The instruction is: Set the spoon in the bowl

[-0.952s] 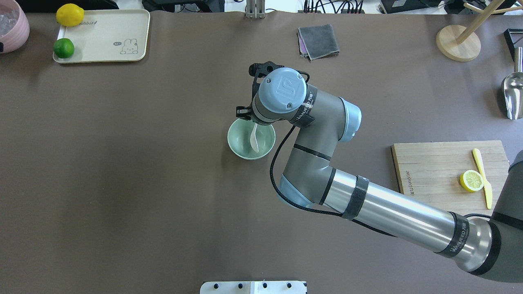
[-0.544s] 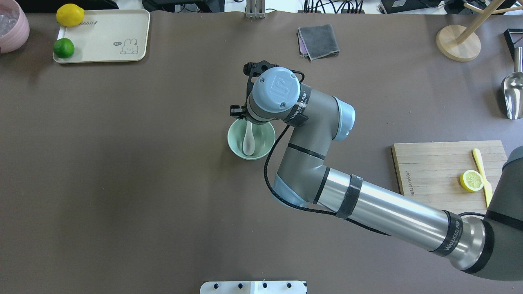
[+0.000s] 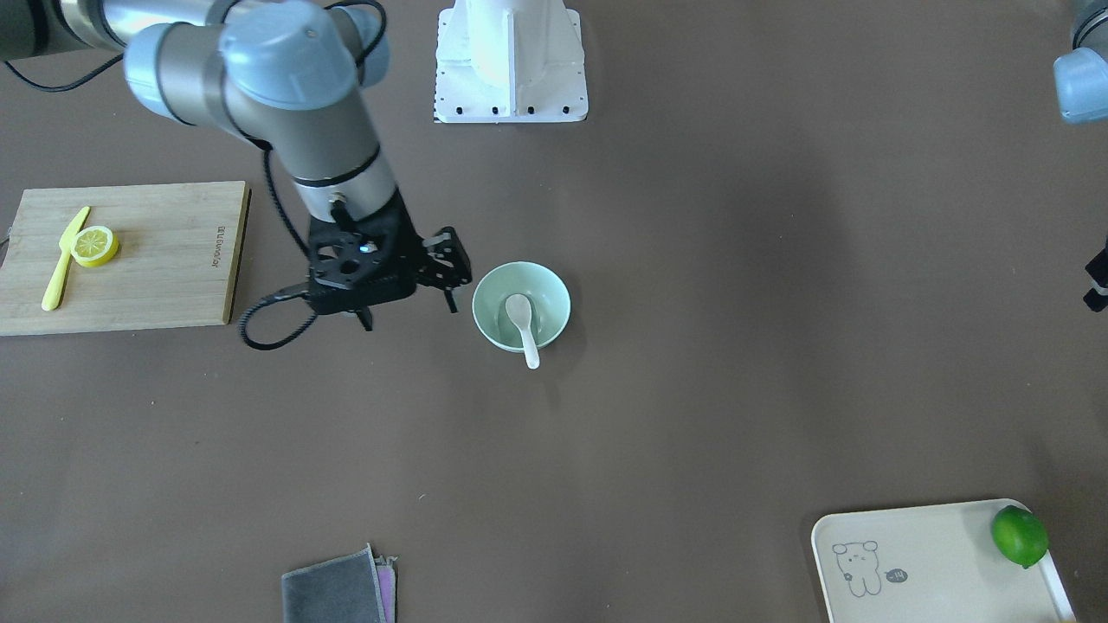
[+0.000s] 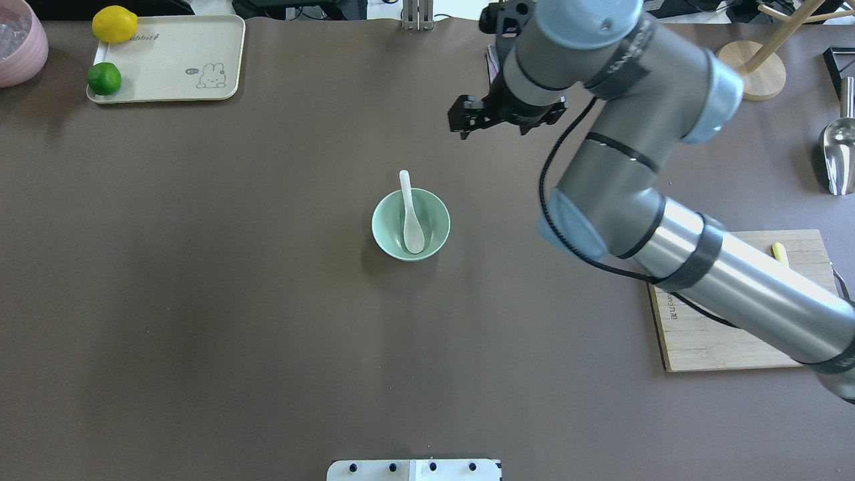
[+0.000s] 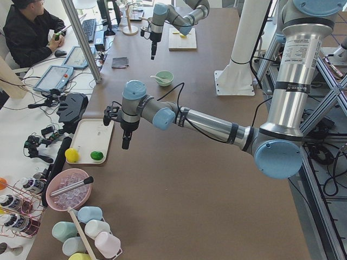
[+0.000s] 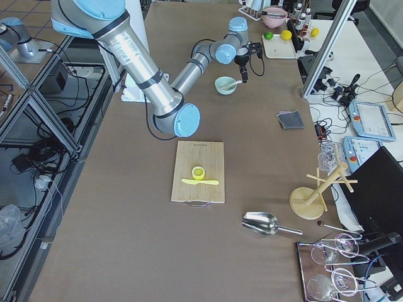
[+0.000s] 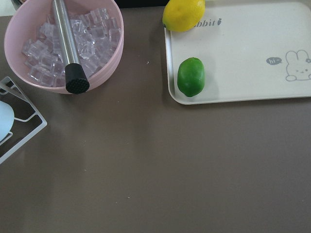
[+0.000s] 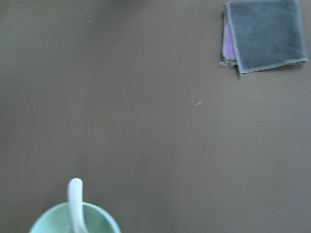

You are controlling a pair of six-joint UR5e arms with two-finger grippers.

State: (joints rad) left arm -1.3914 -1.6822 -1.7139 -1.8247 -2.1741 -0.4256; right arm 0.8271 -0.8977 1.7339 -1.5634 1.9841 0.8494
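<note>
Since the spoon (image 4: 409, 214) is lying scoop-down inside the bowl (image 4: 381, 234), its handle poking over the rim, the task is looking finished, while the right pincer (image 4: 491, 121) is hanging spread and empty, well apart from the bowl, with nothing left but parking.

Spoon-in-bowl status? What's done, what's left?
Done: the spoon lies in the bowl, scoop down inside and handle leaning out over the rim. In hand: nothing. The right gripper is open, empty and apart from the bowl. Left: no placing step shows, probably only parking the arm.
</note>
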